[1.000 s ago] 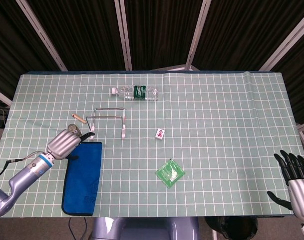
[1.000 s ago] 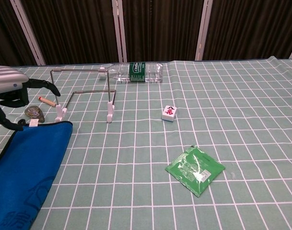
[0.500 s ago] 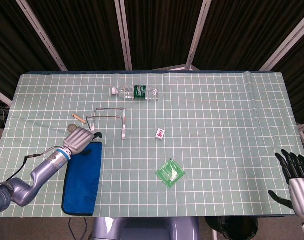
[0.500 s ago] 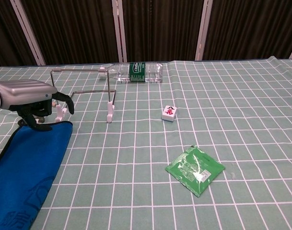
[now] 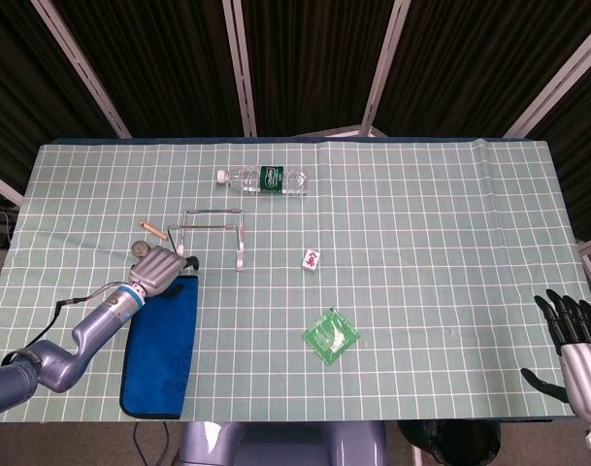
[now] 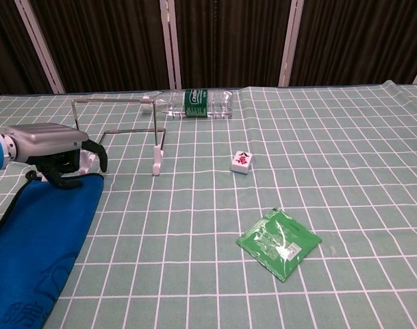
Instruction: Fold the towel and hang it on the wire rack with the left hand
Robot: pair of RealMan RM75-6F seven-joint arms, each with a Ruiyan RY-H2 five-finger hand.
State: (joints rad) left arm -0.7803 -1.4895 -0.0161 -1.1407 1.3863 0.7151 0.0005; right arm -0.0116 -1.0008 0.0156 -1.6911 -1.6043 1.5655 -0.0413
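Observation:
The blue towel (image 5: 162, 340) lies flat as a long strip at the table's near left, also seen in the chest view (image 6: 37, 240). My left hand (image 5: 159, 267) sits palm down over the towel's far end, just in front of the wire rack (image 5: 213, 231). In the chest view this left hand (image 6: 51, 145) has its dark fingers (image 6: 61, 179) curled down onto the towel's far edge; whether cloth is pinched is hidden. The wire rack (image 6: 119, 133) stands upright and bare. My right hand (image 5: 574, 340) hangs off the table's near right corner, fingers spread, holding nothing.
A clear plastic bottle (image 5: 263, 179) lies on its side behind the rack. A white mahjong tile (image 5: 313, 259) and a green packet (image 5: 331, 337) lie mid-table. A small wooden stick (image 5: 154, 231) and a round object (image 5: 140, 249) sit just left of the hand.
My left hand has moved right and forward along the towel's far end, closer to the rack, and lowered onto the towel's edge. The towel and right hand stayed put.

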